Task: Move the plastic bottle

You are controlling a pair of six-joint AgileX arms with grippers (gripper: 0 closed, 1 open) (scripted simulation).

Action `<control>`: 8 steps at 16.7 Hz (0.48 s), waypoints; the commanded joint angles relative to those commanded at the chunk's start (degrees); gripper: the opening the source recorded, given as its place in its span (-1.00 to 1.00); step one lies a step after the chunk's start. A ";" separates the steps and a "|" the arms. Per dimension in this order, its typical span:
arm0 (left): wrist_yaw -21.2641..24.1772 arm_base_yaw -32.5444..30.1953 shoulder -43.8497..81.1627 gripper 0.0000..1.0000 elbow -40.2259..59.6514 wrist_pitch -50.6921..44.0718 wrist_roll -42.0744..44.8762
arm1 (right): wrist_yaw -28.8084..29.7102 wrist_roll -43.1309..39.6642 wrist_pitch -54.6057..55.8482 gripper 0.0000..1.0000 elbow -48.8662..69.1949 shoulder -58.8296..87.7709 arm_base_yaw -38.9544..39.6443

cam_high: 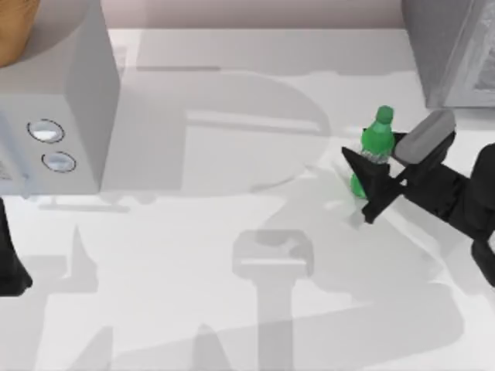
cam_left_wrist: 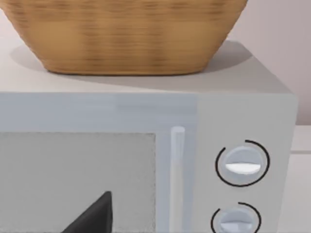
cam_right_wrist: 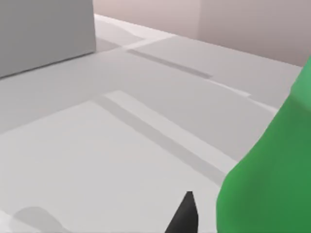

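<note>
The plastic bottle [cam_high: 376, 141], bright green with a green cap, stands upright on the right side of the white table. My right gripper [cam_high: 356, 185] reaches in from the right edge and is open, with one dark finger on each side of the bottle's lower part. In the right wrist view the plastic bottle [cam_right_wrist: 272, 179] looms very close as a green mass, with one fingertip [cam_right_wrist: 184, 216] beside it. My left arm [cam_high: 11, 267] is parked at the left edge, and one of its fingertips [cam_left_wrist: 95, 216] shows in front of the microwave.
A grey microwave [cam_high: 73, 100] with two dials stands at the back left, a wicker basket [cam_left_wrist: 126, 34] on top of it. A grey box [cam_high: 456, 46] stands at the back right, just behind the bottle. The bare tabletop [cam_high: 232, 255] spreads across the middle and front.
</note>
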 joint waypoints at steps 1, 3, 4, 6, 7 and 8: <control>0.00 0.00 0.00 1.00 0.00 0.00 0.00 | 0.00 0.00 0.00 -0.51 0.00 0.00 0.00; 0.00 0.00 0.00 1.00 0.00 0.00 0.00 | 0.00 0.00 0.00 -0.81 0.00 0.00 0.00; 0.00 0.00 0.00 1.00 0.00 0.00 0.00 | 0.00 0.00 0.00 -0.96 0.00 0.00 0.00; 0.00 0.00 0.00 1.00 0.00 0.00 0.00 | 0.00 0.00 0.00 -1.00 0.00 0.00 0.00; 0.00 0.00 0.00 1.00 0.00 0.00 0.00 | 0.00 0.00 0.00 -1.00 0.00 0.00 0.00; 0.00 0.00 0.00 1.00 0.00 0.00 0.00 | 0.00 0.00 0.00 -1.00 0.00 0.00 0.00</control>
